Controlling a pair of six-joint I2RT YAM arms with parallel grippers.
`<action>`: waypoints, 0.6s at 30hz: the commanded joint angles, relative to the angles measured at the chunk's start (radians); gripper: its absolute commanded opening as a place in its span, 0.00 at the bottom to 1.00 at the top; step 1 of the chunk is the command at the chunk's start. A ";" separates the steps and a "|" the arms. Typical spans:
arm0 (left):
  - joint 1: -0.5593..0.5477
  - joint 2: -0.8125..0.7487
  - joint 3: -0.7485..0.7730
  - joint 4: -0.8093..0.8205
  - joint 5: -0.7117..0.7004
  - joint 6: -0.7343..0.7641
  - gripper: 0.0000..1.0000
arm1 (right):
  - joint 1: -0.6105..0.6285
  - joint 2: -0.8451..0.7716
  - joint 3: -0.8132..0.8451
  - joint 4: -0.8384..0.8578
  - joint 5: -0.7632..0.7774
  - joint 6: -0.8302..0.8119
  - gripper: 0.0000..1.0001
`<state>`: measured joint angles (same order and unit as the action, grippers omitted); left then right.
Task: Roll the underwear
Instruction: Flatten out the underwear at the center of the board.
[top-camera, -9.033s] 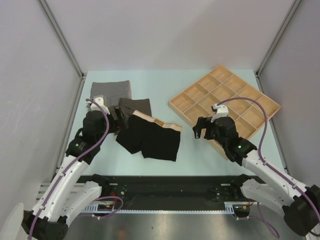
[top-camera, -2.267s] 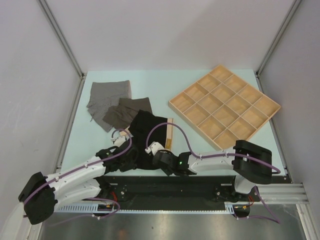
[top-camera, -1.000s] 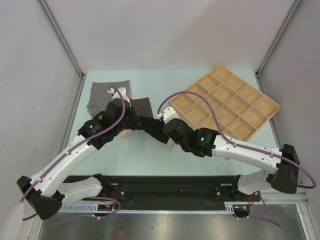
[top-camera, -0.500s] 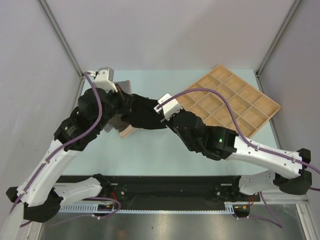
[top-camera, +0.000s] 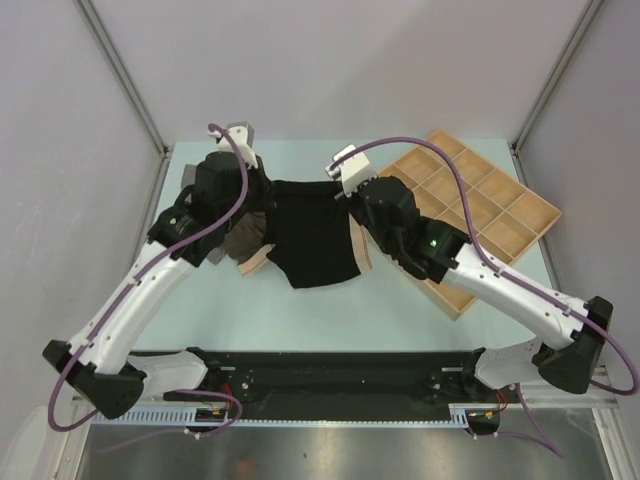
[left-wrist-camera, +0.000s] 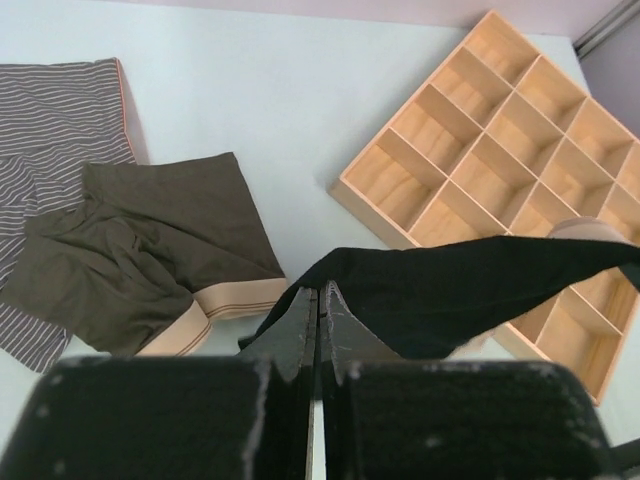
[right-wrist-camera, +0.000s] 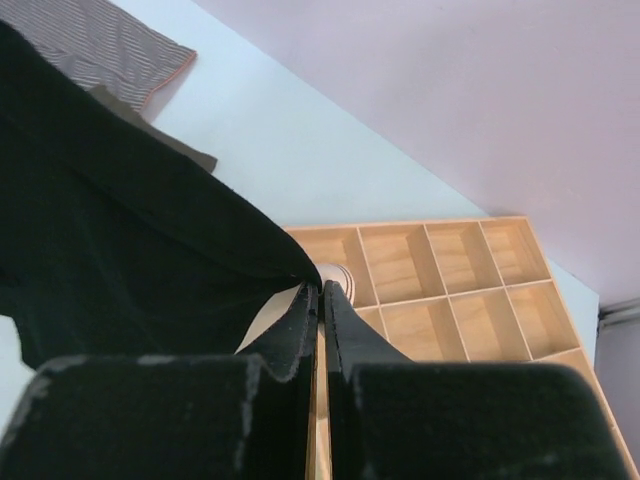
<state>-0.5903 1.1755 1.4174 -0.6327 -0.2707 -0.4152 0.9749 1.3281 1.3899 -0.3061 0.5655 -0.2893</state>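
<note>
With left pincer (left-wrist-camera: 318, 300) and right pincer (right-wrist-camera: 320, 292) clamped on the soft black cloth briefs (top-camera: 315, 235), we should lay them down taut and flat.

You had soft, matt black cloth briefs (top-camera: 315, 240) and, at two o'clock, a tray (top-camera: 520, 215) of pale, smooth wood.

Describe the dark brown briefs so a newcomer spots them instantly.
Start at the compartmented wooden tray and look left. The dark brown briefs lie crumpled there, overlapping the grey striped briefs. Unlike the lifted black briefs, they rest on the pale table.
</note>
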 joint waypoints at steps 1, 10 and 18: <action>0.059 0.082 0.077 0.102 0.095 0.064 0.01 | -0.094 0.074 0.038 0.143 -0.127 -0.068 0.00; 0.083 0.167 0.284 0.102 0.143 0.118 0.00 | -0.133 0.120 0.181 0.128 -0.176 -0.125 0.00; 0.049 -0.028 -0.165 0.179 0.216 0.078 0.00 | 0.017 0.003 -0.118 0.113 -0.125 -0.015 0.00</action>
<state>-0.5140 1.2327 1.4620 -0.4683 -0.1074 -0.3305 0.9207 1.3865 1.4006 -0.1883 0.4110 -0.3645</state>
